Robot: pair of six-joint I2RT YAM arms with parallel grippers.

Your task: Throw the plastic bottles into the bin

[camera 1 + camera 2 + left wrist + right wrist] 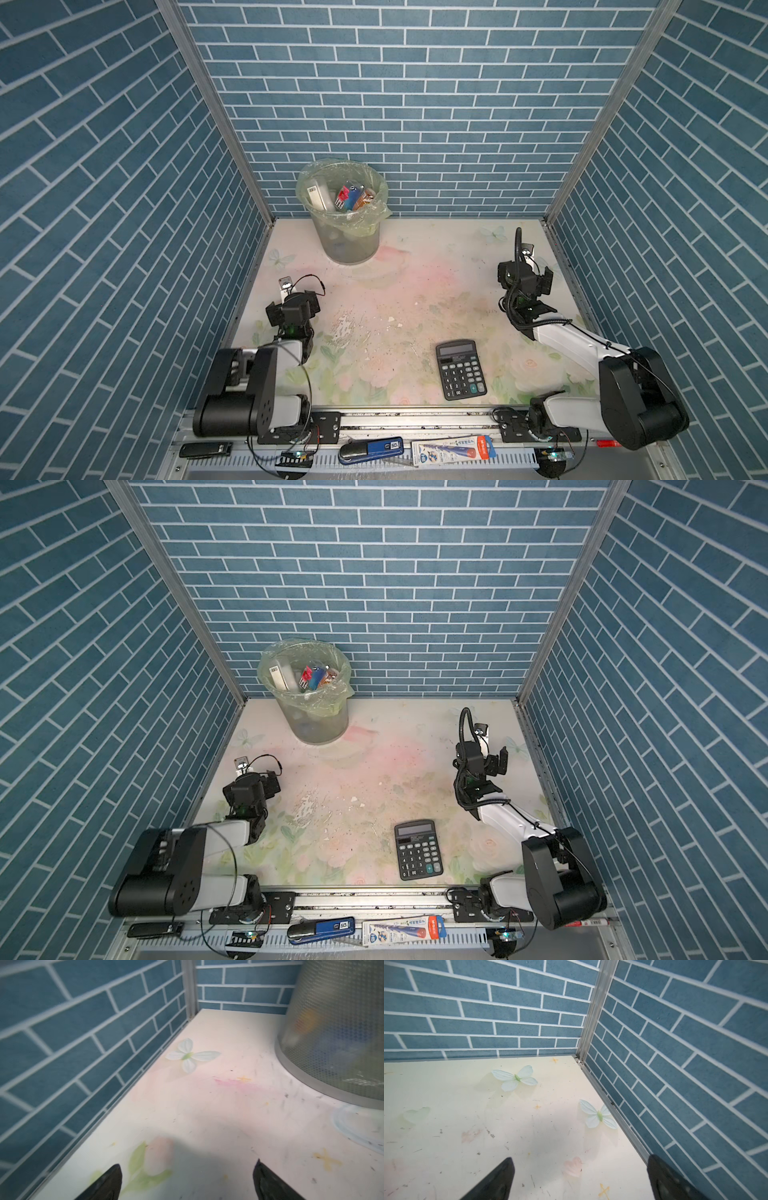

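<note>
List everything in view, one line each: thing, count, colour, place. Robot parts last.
walls: three, blue brick pattern, around the workspace.
table: one, pale floral print, between the walls.
bin: one, translucent grey-green with pale green liner, back left of table.
plastic bottles: several, exact count unclear, white, red and blue labels, inside the bin.
calculator: one, black, front of table, right of centre.
pen packet: one, white, blue and red, by the front rail.
blue-and-black item: one, beside the packet.
black bar-shaped item: one, left end of the rail.
left fingers: two, black, spread open, empty, over table by left wall.
right fingers: two, black, spread open, empty, over table by right wall.
</note>
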